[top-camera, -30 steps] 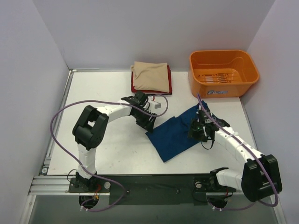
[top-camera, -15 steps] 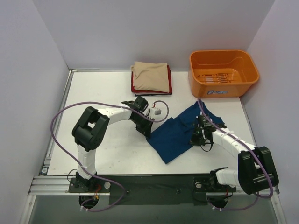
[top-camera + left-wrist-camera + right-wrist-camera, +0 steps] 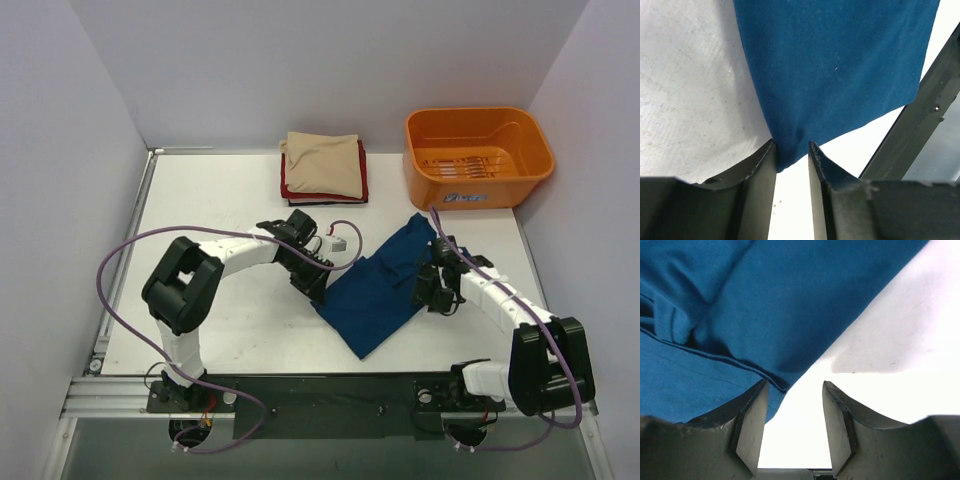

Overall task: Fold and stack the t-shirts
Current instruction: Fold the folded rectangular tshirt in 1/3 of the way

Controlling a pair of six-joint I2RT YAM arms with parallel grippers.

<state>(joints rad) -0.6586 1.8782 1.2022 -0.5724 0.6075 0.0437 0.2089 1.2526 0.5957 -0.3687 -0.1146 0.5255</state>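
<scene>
Currently I am keeping one pincer at each long edge of the dark blue t-shirt [image 3: 378,292]. It is lying flat on the near side of the orange tub [image 3: 478,155], with its long axis running diagonally away from the tub. My left gripper [image 3: 791,145] is standing slightly spread on the edge farther from the tub, with a shirt corner lying in the gap. My right gripper [image 3: 795,385] is spread wider on the edge nearer the tub, its hem just beside one finger. I am judging both arms equally near for the fold. The folded t-shirts [image 3: 323,168] are sitting left of the tub.

The t-shirt [image 3: 380,290] is plain dark blue. The beige shirt [image 3: 322,163] and red shirt [image 3: 364,188] are plain too. The tub [image 3: 477,155] is orange, the table [image 3: 220,200] white.
</scene>
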